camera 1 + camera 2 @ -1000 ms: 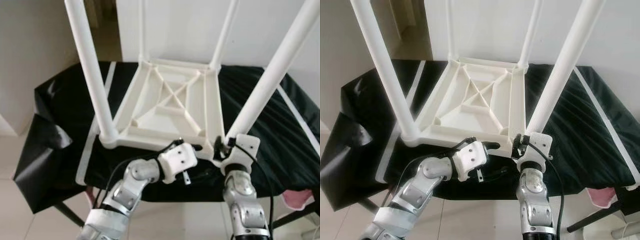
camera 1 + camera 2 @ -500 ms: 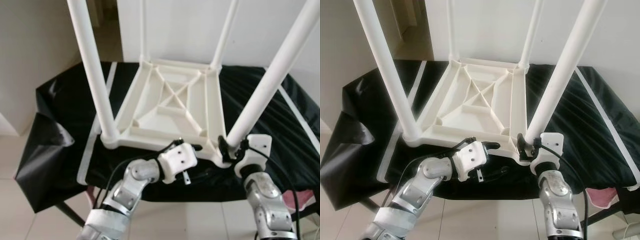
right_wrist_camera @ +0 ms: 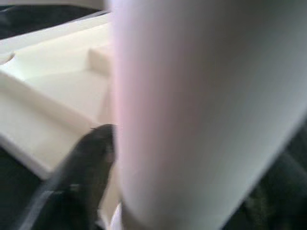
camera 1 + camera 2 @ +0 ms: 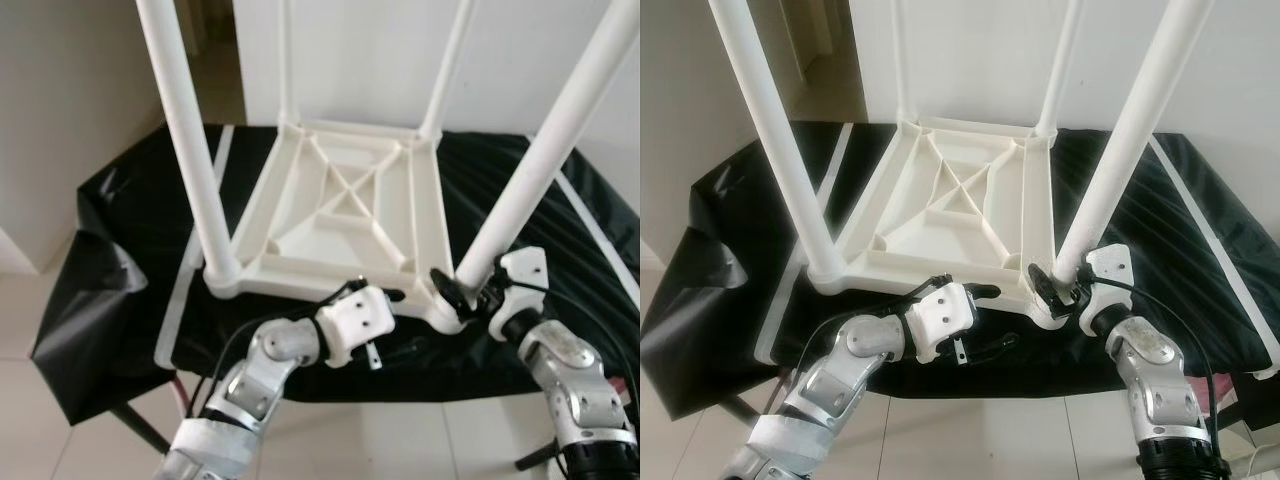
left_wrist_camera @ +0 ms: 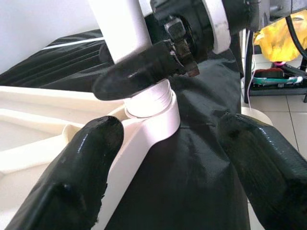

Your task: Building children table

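Tabletop (image 4: 345, 215) of white plastic lies upside down in the middle of the frame, its ribbed underside facing up, resting on a black cloth (image 4: 130, 210) that covers a stand; four white legs rise from its corners, the two near ones running out of the top of the frame at upper left and upper right; the near right leg (image 4: 540, 170) leans out toward the upper right corner, and its threaded foot sits in the socket at the tabletop's near right corner.

Right gripper (image 4: 462, 292) is at the base of that leg, low and right of centre; its black fingers (image 4: 1045, 282) are closed around the leg just above the socket; in the right wrist view the white leg (image 3: 201, 105) stands large and blurred between the fingers, one dark fingertip pressed against its side.

Left gripper (image 5: 172, 158) sits at the bottom centre of the head views, against the near edge of the tabletop; in the left wrist view its jaws are spread wide, one finger in front of the white edge, the other over the black cloth, holding nothing; the corner socket and the right gripper's finger on the leg lie just ahead of it.
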